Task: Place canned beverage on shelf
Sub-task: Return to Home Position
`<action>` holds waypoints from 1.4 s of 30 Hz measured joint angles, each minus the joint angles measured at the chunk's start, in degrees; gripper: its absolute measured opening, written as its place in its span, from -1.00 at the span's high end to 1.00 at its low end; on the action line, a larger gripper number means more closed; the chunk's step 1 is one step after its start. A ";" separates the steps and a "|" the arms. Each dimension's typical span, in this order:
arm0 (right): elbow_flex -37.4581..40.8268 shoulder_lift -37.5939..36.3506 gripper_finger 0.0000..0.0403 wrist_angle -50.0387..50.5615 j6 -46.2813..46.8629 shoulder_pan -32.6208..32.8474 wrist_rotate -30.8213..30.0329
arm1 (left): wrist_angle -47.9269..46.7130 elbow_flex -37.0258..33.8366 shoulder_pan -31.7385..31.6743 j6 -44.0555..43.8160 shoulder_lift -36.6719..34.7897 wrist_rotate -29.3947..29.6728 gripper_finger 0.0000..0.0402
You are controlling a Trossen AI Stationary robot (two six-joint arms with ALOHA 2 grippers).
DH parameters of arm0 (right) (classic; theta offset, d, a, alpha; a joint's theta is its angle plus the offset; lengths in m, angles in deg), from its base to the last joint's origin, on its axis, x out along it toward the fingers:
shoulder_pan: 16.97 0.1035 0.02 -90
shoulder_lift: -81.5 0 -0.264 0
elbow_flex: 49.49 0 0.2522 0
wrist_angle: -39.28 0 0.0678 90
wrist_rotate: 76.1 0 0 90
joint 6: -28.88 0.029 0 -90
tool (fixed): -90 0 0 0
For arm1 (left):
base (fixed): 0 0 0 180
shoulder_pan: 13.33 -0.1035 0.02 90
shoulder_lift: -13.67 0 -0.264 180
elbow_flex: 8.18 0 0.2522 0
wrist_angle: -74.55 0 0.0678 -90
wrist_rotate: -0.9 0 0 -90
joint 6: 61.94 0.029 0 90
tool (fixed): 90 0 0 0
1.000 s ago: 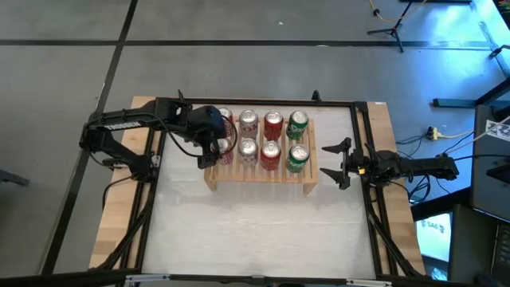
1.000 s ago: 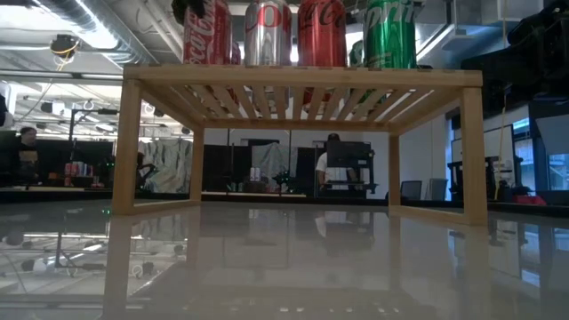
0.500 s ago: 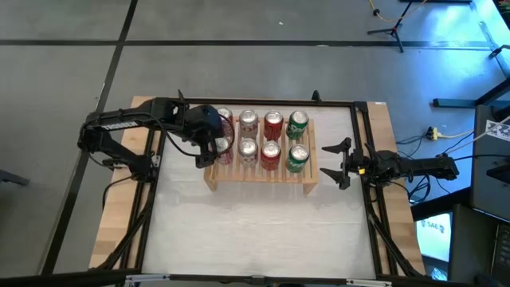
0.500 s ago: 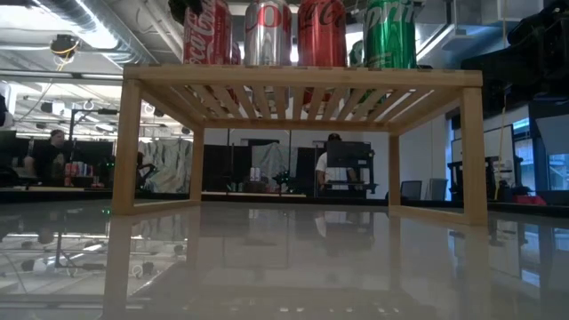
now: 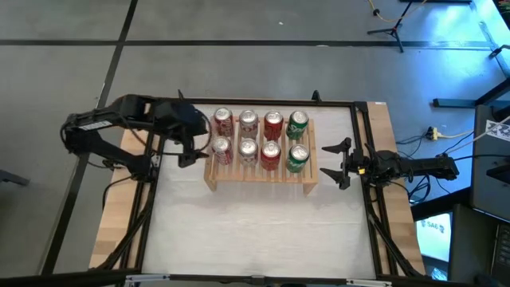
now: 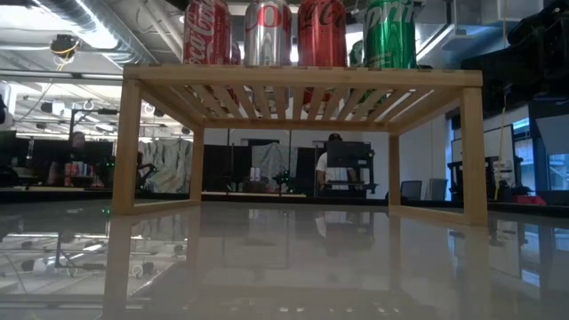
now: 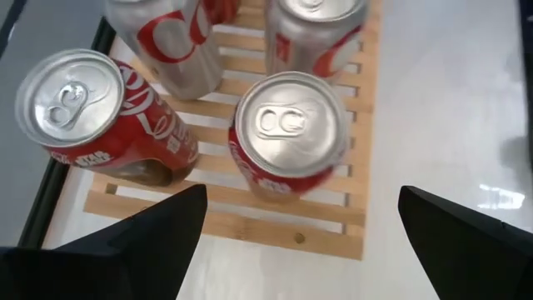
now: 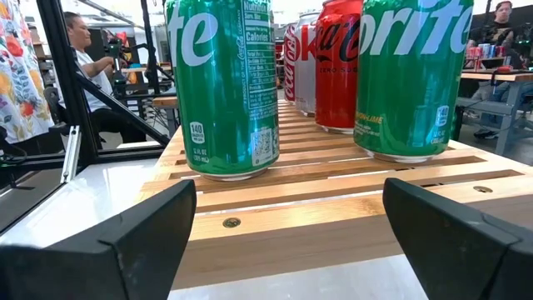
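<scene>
Left claw (image 5: 194,151) apart, off shelf (image 5: 255,178) left edge; right claw (image 5: 327,160) apart, beside right edge.

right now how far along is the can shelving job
Done: eight upright red, silver and green soda cans fill the low light-wood slatted shelf in two rows of four. In hand: nothing; the dark left pincer and dark right pincer hang open and empty off the shelf's ends. Left: no loose can in view, so probably only returning to rest.

You had low light-wood slatted shelf (image 5: 256,180) level on white table (image 5: 255,231), far half. Eight upright cans stood on it, two rows of four: red-and-white pair (image 5: 221,147), silver pair (image 5: 247,149), red pair (image 5: 271,151), green pair (image 5: 298,154).
</scene>
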 joint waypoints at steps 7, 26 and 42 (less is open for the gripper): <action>0.00 -0.02 -0.89 0.01 0.00 0.00 0.00 | -0.65 0.00 2.03 -1.24 -4.91 0.02 -0.91; 0.00 0.00 -0.89 0.02 -0.02 -0.01 0.02 | -0.52 -7.66 8.85 -5.97 -17.28 11.32 -0.65; 0.00 -0.01 -0.89 0.01 -0.02 -0.01 0.01 | 29.63 -44.12 10.77 3.13 -39.43 3.17 -0.02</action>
